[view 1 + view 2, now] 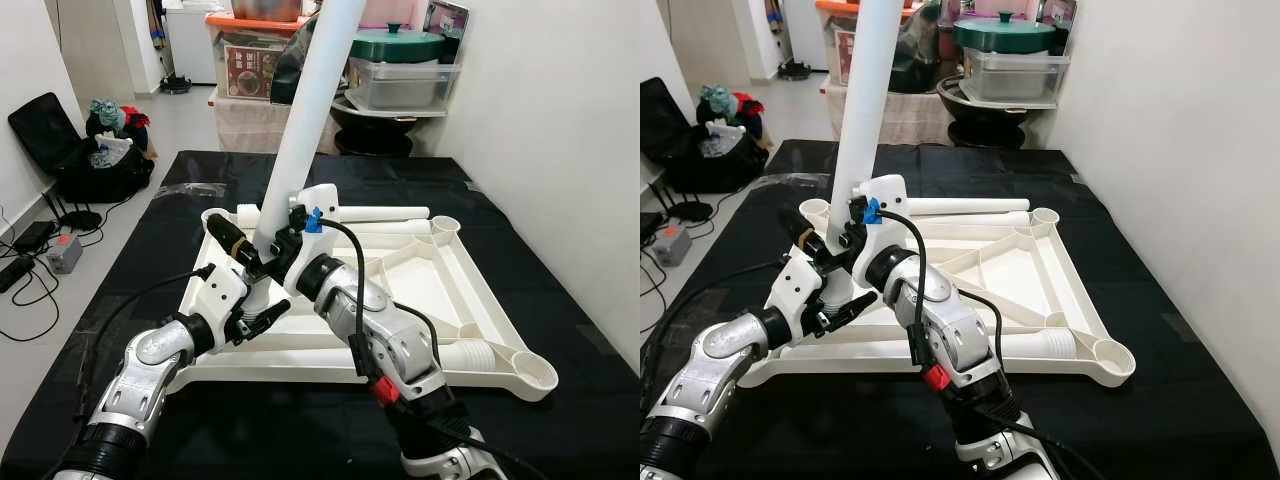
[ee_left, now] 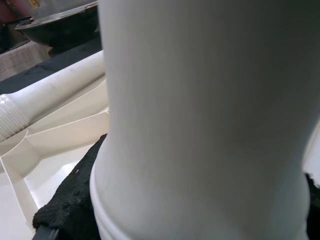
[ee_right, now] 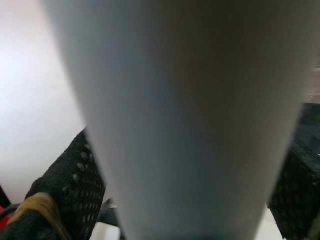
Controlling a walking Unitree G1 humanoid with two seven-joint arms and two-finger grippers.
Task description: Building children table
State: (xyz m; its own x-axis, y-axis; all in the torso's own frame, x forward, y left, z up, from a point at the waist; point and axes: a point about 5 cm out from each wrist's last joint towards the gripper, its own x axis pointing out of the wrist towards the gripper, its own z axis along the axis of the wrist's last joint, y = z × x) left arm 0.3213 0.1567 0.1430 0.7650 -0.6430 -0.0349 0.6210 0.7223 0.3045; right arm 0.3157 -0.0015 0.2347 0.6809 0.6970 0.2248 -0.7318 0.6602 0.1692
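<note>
An upturned white table top lies on a black cloth. A long white table leg is held up over its left part, leaning slightly to the right. My left gripper is shut on the leg's lower end, just above the table top. Slightly higher, my right gripper is shut on the same leg from the other side. Up close the table leg has a black fingertip pressed against it. In the right wrist view the table leg sits between padded fingers. The leg's foot is hidden behind my grippers.
A loose leg lies along the table top's far edge, another with a threaded end along the near edge. Storage boxes and pots stand behind the cloth. A black bag and cables sit on the floor at left; a wall runs along the right.
</note>
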